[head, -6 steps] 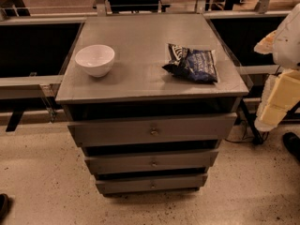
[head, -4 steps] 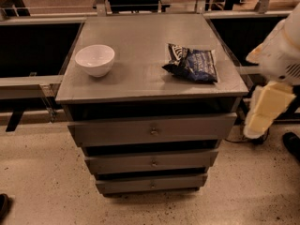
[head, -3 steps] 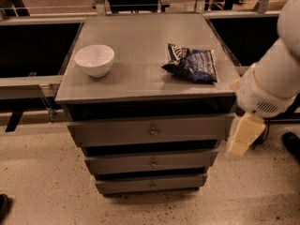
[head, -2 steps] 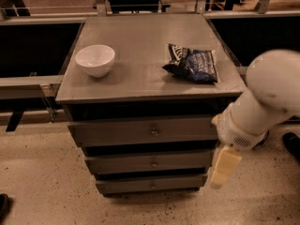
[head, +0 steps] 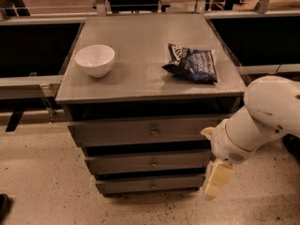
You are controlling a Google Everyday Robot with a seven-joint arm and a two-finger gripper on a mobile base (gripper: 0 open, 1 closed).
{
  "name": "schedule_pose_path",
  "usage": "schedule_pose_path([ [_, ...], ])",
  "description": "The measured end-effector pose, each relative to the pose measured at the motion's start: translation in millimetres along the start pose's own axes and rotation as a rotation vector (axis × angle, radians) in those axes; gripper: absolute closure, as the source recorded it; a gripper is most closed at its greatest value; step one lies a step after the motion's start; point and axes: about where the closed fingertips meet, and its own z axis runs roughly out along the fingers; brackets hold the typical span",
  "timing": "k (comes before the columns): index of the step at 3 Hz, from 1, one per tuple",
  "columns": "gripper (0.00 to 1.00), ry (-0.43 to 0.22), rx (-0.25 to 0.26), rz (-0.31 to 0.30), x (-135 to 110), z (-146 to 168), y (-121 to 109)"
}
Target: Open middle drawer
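The grey cabinet point(head: 140, 86) has three drawer fronts stacked one above another. The middle drawer point(head: 122, 164) is a flat grey front with a small round knob point(head: 153, 162) at its centre, and it looks closed. My gripper point(head: 217, 179) hangs from the white arm point(head: 262, 118) at the cabinet's front right. It is low, in front of the right ends of the middle and bottom drawers, and well to the right of the knob. It holds nothing that I can see.
A white bowl point(head: 95, 59) stands on the cabinet top at the left and a dark snack bag point(head: 193, 63) lies at the right. The top drawer point(head: 117, 132) and bottom drawer point(head: 126, 186) flank the middle one. Black shelving and metal rails stand on both sides. Speckled floor lies in front.
My arm has swung in from the right edge, moving left and down, so the gripper went from beside the cabinet top to low in front of the drawers' right ends.
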Motion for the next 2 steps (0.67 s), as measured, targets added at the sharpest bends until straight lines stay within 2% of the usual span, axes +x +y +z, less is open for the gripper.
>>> schedule_pose_path([
  [1, 0.0, 0.01, -0.026, 0.028, 5.4, 18.2, -4.7],
  [2, 0.0, -0.018, -0.061, 0.029, 10.7, 62.1, 6.5],
])
